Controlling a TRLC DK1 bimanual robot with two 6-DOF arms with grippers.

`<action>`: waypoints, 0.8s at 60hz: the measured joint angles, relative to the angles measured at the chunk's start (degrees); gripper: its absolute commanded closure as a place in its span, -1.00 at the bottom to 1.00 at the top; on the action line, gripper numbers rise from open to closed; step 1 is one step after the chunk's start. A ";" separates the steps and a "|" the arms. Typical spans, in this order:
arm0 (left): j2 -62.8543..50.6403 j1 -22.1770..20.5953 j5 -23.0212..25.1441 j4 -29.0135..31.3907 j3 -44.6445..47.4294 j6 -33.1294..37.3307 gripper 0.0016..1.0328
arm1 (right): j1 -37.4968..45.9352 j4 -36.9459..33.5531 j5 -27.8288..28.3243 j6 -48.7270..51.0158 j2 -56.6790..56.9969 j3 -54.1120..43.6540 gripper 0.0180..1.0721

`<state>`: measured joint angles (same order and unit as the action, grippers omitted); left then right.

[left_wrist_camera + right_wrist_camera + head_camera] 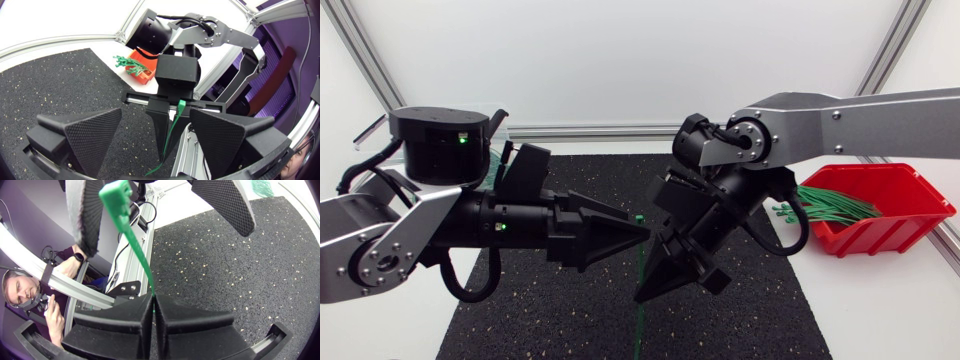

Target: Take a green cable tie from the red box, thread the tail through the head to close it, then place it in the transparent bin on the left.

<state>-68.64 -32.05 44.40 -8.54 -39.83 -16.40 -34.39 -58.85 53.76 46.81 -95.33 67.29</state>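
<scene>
Green cable tie point(137, 250) stands upright above the black mat point(570, 320), its tail clamped between the closed fingers of the right gripper point(153, 302). Its head rises between the spread fingers of the left gripper point(156, 120), close beside one, ungrasped. The red box point(880, 215) sits far right.

I've got the black speckled mat point(570, 320) lying flat on the white table point(880, 310), and bare white tabletop shows beyond the mat's far and side edges.
</scene>
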 measured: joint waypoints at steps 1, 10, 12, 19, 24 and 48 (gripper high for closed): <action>0.00 -0.02 0.00 -0.17 0.00 -0.02 -0.66 | 0.00 -0.02 0.02 0.00 0.00 0.00 0.89; 0.00 -0.28 -0.04 -0.57 0.00 0.00 -0.36 | 0.11 -1.01 0.35 0.87 0.00 0.20 0.89; 0.02 -0.44 -0.07 -0.59 0.00 0.00 -0.25 | 0.15 -1.09 0.48 1.07 0.00 0.28 0.89; 0.39 -0.77 -0.96 -0.83 0.02 0.22 -0.14 | 0.35 -1.29 1.29 1.29 0.00 0.66 0.89; 1.38 -0.83 -1.38 -0.90 0.02 0.63 -0.13 | 0.37 -1.60 1.49 1.44 0.00 0.70 0.89; 4.15 -3.78 -4.42 -1.95 1.86 1.46 0.50 | 0.37 -2.49 3.08 1.49 0.00 0.76 0.89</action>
<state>-64.49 -35.83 39.99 -10.48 -37.98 -14.94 -34.02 -61.34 56.84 48.29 -95.33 68.05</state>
